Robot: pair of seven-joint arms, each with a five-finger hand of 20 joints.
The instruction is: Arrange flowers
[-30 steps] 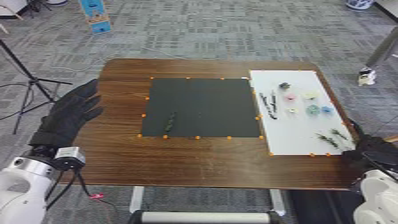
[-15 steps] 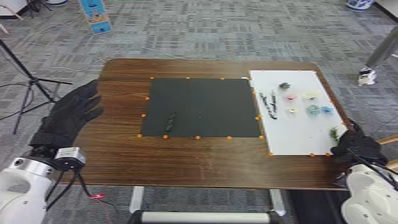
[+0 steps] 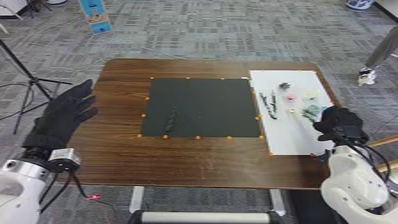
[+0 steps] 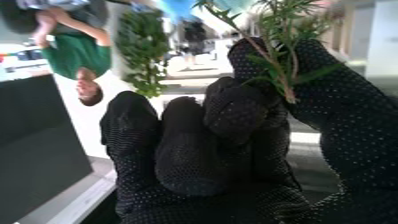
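Over white rectangular sheet point(image 3: 286, 141), thin green leafy sprig point(image 3: 308, 116) pinched by black-gloved right hand point(image 3: 343, 125); hand just shifted inward from sheet's edge; placement on dark grey mat point(image 3: 215, 107) probably to be made next.

"How's the light on the desk point(image 3: 204, 167)?"
"Fairly bright and even in the head view, brightest on the white sheet point(image 3: 293, 142) along the right edge."
"And the right wrist view?"
"Harsher: pale glare behind a dark foreground, probably swallowing some detail. I can't place its source."
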